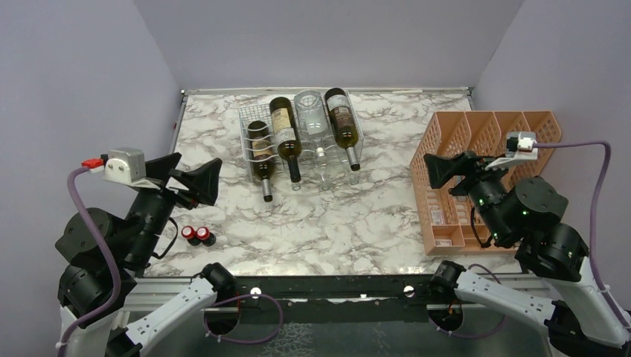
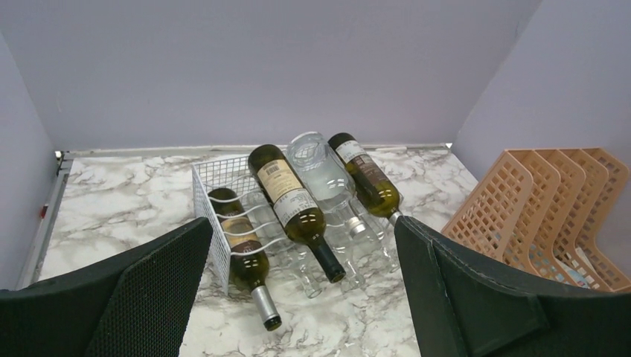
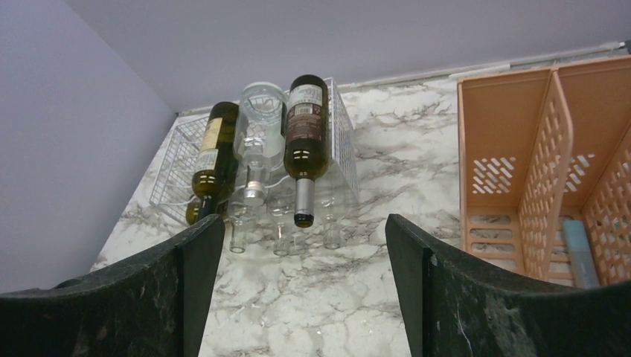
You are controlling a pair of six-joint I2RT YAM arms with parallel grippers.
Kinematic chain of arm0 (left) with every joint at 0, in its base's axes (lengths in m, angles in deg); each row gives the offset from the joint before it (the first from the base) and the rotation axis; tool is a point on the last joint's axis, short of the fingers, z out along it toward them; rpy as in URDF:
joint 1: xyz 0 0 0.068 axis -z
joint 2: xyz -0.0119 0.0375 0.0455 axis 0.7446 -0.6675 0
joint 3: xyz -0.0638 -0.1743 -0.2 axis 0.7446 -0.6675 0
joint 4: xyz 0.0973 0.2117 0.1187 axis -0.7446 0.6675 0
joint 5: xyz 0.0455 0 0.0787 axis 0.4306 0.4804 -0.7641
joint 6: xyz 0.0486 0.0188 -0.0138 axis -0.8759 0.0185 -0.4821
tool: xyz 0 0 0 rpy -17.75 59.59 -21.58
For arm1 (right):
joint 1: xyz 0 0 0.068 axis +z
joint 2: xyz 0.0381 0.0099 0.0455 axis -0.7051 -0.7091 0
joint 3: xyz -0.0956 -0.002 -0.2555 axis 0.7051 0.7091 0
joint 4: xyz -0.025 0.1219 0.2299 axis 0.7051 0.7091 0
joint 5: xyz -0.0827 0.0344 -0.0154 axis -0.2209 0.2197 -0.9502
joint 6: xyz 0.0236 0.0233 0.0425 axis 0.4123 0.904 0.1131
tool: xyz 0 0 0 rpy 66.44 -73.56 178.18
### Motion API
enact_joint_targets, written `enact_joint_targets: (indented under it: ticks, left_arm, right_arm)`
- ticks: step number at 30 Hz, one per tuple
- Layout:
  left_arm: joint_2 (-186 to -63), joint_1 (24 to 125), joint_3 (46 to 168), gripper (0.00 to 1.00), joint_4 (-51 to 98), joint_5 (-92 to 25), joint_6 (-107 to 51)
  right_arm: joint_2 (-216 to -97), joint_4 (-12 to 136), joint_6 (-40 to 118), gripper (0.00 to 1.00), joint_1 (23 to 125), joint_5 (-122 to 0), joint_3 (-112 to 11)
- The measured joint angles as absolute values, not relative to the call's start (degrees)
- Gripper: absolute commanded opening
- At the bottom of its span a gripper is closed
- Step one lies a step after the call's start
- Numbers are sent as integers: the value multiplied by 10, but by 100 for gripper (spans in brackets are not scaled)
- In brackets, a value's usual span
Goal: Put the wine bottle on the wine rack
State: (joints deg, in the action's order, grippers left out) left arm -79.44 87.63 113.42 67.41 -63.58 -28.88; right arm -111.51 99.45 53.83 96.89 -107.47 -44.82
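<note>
The white wire wine rack stands at the back middle of the marble table. Three dark wine bottles lie on it, necks toward me: one low at the left, one labelled beside it, and one at the right. A clear bottle lies between them, with more clear bottles beneath. My left gripper is open and empty, well short of the rack at the left. My right gripper is open and empty by the orange tray. The rack also shows in the left wrist view and in the right wrist view.
An orange perforated divider tray stands at the right, small items in its slots. Two small red-topped caps lie near the front left edge. Purple walls close in the table at the back and sides.
</note>
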Motion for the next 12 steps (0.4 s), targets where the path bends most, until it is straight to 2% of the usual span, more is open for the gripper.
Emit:
enact_joint_targets:
  ticks: [12]
  left_arm:
    - [-787,876,1150,99,676,-660,-306]
  right_arm:
    - [-1100,1004,506,79,969,-1097,-477]
